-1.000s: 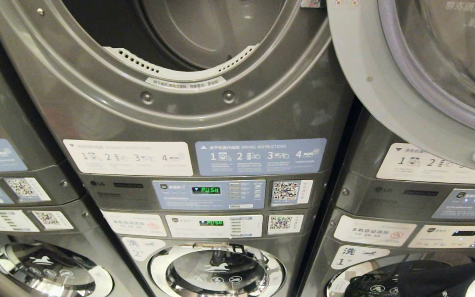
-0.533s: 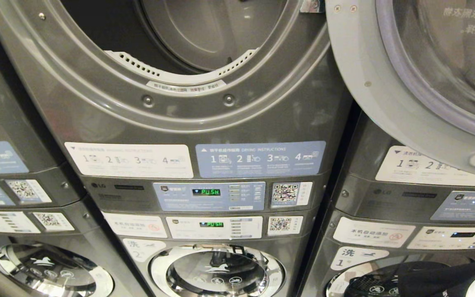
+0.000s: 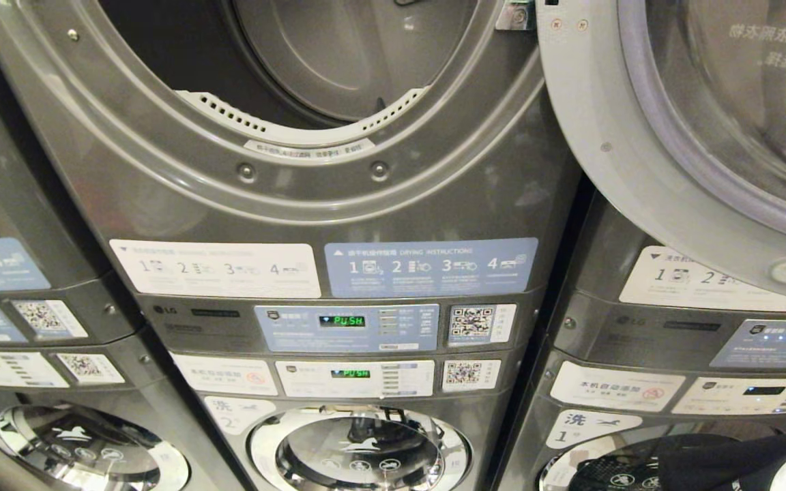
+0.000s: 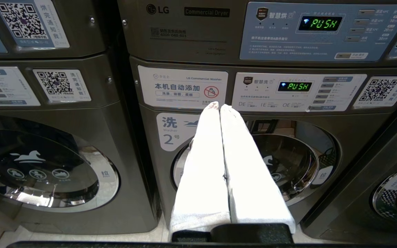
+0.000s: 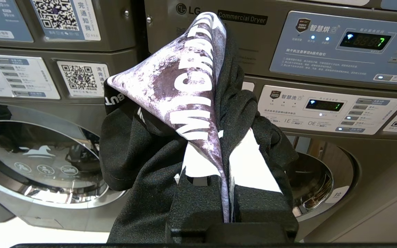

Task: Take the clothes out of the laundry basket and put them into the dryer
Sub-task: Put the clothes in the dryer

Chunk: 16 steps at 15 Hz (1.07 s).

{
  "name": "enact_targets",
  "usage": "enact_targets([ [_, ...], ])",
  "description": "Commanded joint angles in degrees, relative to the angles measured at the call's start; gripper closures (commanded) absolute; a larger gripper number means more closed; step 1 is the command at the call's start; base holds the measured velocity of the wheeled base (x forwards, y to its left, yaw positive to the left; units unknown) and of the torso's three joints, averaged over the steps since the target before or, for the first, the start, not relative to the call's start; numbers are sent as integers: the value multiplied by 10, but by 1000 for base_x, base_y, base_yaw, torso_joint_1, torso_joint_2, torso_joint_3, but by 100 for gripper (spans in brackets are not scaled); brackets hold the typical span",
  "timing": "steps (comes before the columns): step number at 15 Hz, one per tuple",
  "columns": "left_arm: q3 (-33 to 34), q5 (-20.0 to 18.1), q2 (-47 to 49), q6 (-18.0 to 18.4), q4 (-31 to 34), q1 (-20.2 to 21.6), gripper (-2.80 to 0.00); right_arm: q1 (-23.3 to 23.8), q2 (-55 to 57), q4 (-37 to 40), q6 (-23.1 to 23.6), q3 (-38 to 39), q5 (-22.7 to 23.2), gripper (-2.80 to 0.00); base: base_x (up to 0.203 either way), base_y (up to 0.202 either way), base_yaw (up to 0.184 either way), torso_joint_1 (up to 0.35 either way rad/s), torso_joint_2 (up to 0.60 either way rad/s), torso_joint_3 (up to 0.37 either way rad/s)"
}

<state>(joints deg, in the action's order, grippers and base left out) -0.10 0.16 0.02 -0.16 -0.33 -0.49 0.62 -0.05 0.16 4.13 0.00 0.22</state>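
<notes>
Going left to right: there's a neighbouring stack of machines (image 3: 24,273) at the left edge, then the middle stack with the dryer (image 3: 325,136) up top, its round opening gaping and the drum (image 3: 366,48) looking bare inside as far as I can see. Under that sits the dryer panel (image 3: 346,327) reading PUSH in green, and below it the washer (image 3: 359,450) with its chrome-ringed door shut. The dryer door (image 3: 638,150) is swung out to the right, hanging over the next stack. The left tool (image 4: 220,107) sits in front of that washer, white fingers (image 4: 202,165) pressed flat together with nothing between them. The right tool (image 5: 227,193) is pinched tight on a black shirt (image 5: 143,155) with a purple-white print and big white letters; the cloth is bunched up over the fingers, held low in front of the right-hand stack near its washer door. In the head view you only catch a bit of that shirt (image 3: 720,457) down at the bottom right corner.
</notes>
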Motion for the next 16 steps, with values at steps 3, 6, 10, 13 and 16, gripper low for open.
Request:
enact_targets([
  [3,0,0,0,0,0,0,0,0,0,0,1,0,0,0,0,0,0,63,-115,-61],
  [6,0,0,0,0,0,0,0,0,0,0,1,0,0,0,0,0,0,59,-114,-56],
  [10,0,0,0,0,0,0,0,0,0,0,1,0,0,0,0,0,0,58,-111,-56],
  [13,0,0,0,0,0,0,0,0,0,0,2,0,0,0,0,0,0,57,-108,-58],
  [16,0,0,0,0,0,0,0,0,0,0,2,0,0,0,0,0,0,63,-118,-65],
])
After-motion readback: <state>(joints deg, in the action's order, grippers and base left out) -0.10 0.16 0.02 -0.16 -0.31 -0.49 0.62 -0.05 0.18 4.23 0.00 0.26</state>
